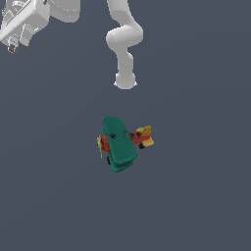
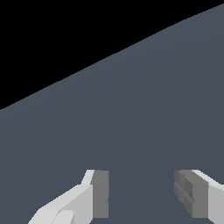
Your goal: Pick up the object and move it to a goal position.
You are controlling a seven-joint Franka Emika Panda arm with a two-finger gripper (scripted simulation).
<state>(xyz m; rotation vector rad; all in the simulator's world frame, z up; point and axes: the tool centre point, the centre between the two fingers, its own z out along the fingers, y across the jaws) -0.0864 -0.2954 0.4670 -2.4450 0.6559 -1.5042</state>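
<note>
In the exterior view my gripper (image 1: 13, 46) sits high at the far left, well apart from the toy biplane (image 1: 121, 142), which lies mid-floor to its right and nearer, fuselage running left-right. In the wrist view the fingers (image 2: 101, 192) stand wide apart, holding nothing, with only bare floor (image 2: 144, 109) between them.

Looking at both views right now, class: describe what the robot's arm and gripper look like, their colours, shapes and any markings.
The arm is plain glossy white, built of rounded, tube-like segments with bulging joints. The gripper has two blocky white fingers faced with flat grey pads. No cables, labels or markings are visible.
</note>
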